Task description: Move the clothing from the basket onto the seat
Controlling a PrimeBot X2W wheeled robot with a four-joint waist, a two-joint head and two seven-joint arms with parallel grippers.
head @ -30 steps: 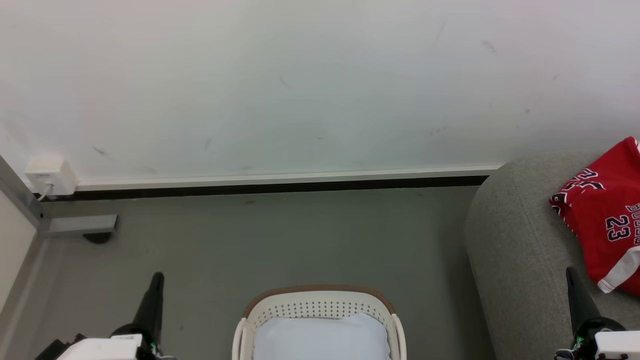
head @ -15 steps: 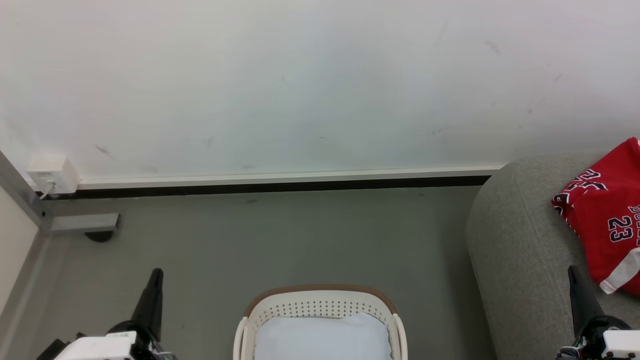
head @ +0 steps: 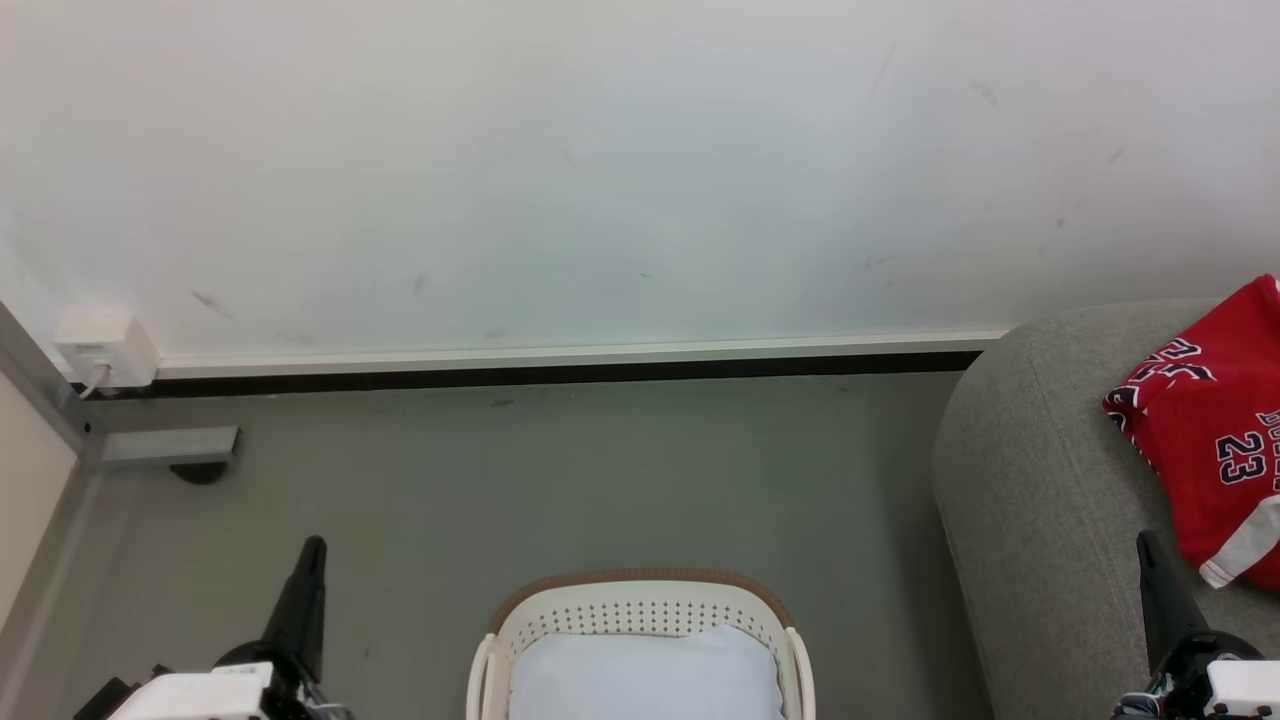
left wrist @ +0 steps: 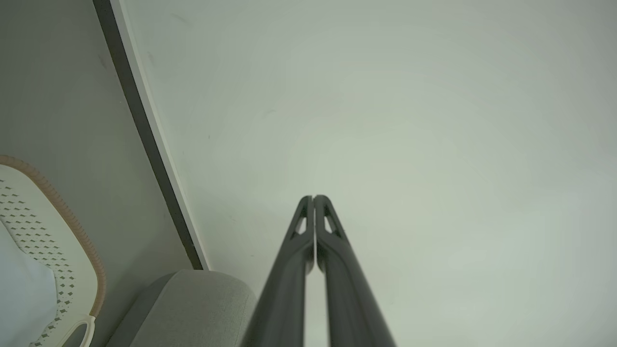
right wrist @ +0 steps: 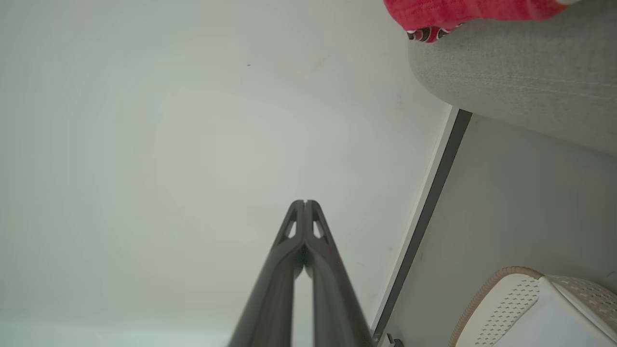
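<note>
The red clothing (head: 1215,440) with "23" lettering lies on the grey seat (head: 1030,520) at the right edge of the head view; its red edge (right wrist: 462,12) shows on the seat (right wrist: 520,82) in the right wrist view. The white basket (head: 640,605) with a brown rim stands on the floor at bottom centre, with a pale blue-white pad (head: 645,675) inside. My left gripper (head: 312,548) is shut and empty at the lower left, left of the basket. My right gripper (head: 1145,542) is shut and empty over the seat's front, just below the clothing. Both wrist views show fingertips pressed together, left gripper (left wrist: 313,197), right gripper (right wrist: 304,202).
A white wall with a pale baseboard (head: 560,355) runs behind the grey floor (head: 560,470). A wall socket box (head: 105,348) and a grey metal frame foot (head: 165,447) sit at the left. The basket rim (left wrist: 72,226) and seat corner (left wrist: 202,299) show in the left wrist view.
The head view has shifted very slightly between the oldest frame and now. Both grippers keep their places and stay shut.
</note>
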